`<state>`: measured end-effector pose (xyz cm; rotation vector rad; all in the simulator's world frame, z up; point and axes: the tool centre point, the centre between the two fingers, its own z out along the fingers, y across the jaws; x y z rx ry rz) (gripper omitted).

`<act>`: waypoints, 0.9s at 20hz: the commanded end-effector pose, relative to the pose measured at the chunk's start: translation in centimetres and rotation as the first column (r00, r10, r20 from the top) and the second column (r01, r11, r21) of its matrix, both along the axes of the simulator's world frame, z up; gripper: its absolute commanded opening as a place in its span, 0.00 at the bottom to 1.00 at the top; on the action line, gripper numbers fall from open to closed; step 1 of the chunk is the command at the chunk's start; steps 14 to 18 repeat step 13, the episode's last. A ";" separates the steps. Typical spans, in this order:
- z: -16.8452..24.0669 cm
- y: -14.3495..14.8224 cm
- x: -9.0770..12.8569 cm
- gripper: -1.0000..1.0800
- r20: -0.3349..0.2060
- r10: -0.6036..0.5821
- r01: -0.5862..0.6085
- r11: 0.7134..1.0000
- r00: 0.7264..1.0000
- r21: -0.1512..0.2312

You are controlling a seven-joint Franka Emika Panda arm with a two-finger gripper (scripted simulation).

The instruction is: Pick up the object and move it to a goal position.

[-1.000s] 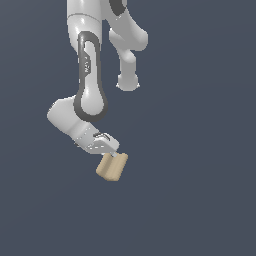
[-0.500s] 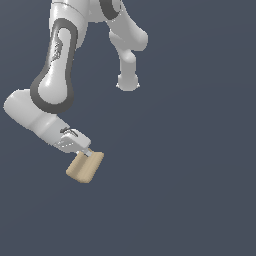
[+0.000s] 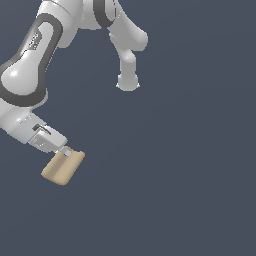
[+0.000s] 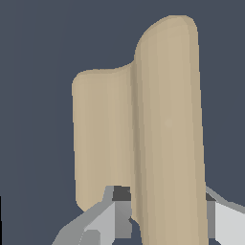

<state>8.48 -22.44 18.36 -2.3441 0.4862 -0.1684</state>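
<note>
The object is a tan blocky piece with rounded edges (image 3: 63,167). It hangs tilted from my gripper (image 3: 65,151) at the exterior view's left, over the dark grey floor. The gripper is shut on the object's upper end. In the wrist view the object (image 4: 143,124) fills most of the frame, with a stepped groove running along it. My fingers (image 4: 112,213) clamp its near end from both sides. No goal marker shows in either view.
The white and grey arm links (image 3: 30,75) reach in from the exterior view's upper left. A white rounded part of the arm (image 3: 128,80) hangs at the upper middle. Plain dark grey ground (image 3: 190,175) lies all around.
My gripper has carried the object toward the exterior view's left and slightly lower over the last second. The grip on it has stayed the same.
</note>
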 end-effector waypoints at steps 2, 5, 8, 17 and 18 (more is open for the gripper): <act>0.7 -1.1 0.4 0.00 0.001 0.001 -0.001 1.000 1.000 0.002; 1.0 -1.8 0.6 0.00 0.002 0.001 -0.001 1.000 1.000 0.002; 1.3 -2.1 0.8 0.00 0.002 0.001 -0.001 1.000 1.000 0.003; 1.4 -2.3 0.9 0.00 0.003 0.001 -0.001 1.000 1.000 0.004; 1.4 -2.3 0.9 0.00 0.003 0.001 -0.001 1.000 1.000 0.004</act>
